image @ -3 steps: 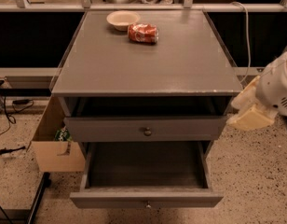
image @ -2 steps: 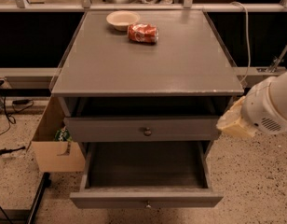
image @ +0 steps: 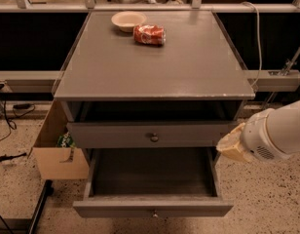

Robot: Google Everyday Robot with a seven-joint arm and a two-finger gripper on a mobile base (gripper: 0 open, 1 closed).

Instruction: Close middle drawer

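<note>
The middle drawer (image: 152,208) is a wide grey box with a small round knob on its flat front. It is pulled far out of the grey cabinet (image: 155,67), and its inside looks empty. Above it, the taller-fronted drawer with a larger dark knob (image: 154,137) stands slightly out. The lowest drawer is hidden below. My gripper (image: 231,145), a pale yellowish tip on a white arm, hangs at the cabinet's right side. It is level with the middle drawer's right rear corner and close beside it.
A beige bowl (image: 128,20) and a red can (image: 149,34) lying on its side sit on the cabinet top. A cardboard box (image: 60,155) stands on the floor at the left, with cables beside it. A cord (image: 257,43) hangs at the right.
My arm has moved down and a little left, from right of the cabinet to close beside the middle drawer's right side. The drawers have not moved.
</note>
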